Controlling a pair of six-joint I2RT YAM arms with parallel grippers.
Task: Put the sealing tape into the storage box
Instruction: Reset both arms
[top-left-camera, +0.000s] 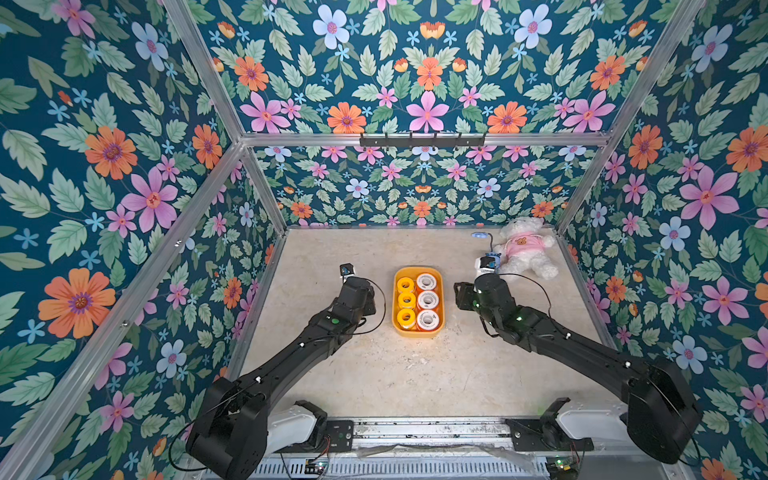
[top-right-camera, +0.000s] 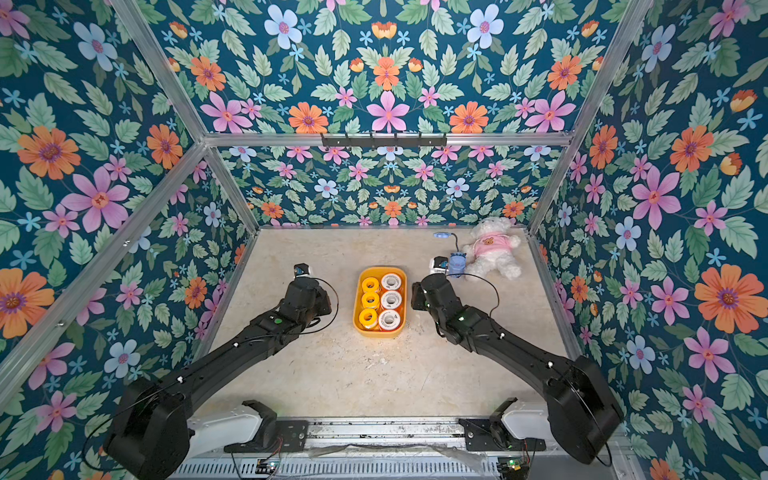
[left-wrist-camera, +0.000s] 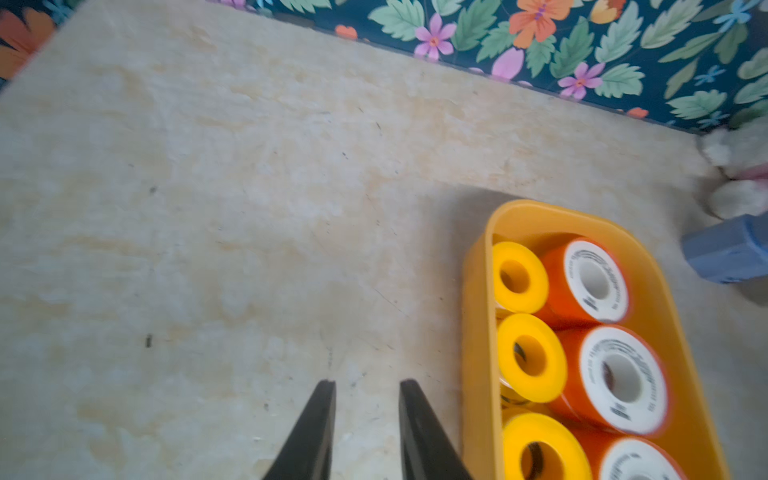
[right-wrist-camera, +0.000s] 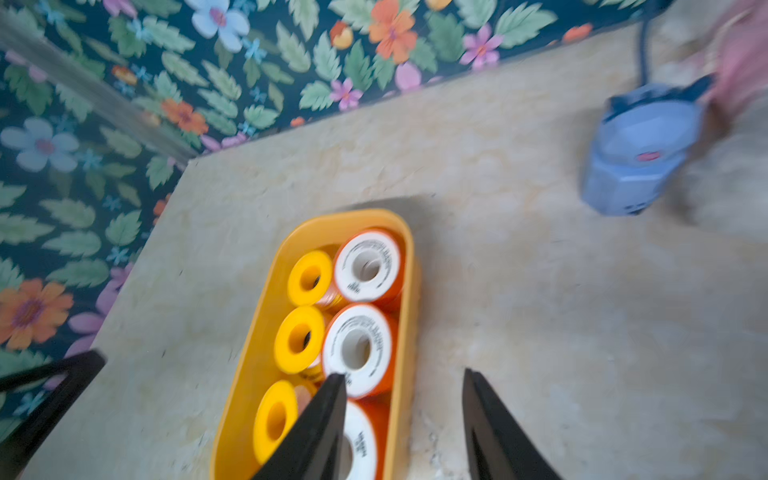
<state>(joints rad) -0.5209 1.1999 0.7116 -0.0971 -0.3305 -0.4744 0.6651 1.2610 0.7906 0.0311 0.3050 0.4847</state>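
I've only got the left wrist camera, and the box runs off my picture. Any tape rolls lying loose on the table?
Observer: None shows on the table in both top views, though the arms hide parts of it.
Operator: Any room past the third pair, at the box's near end?
Observer: No. The storage box ends right after it; three yellow rolls and three white-faced rolls fill it.
Operator: And my other arm?
Observer: The right gripper is beside the box's right side, jaws open, nothing between them.
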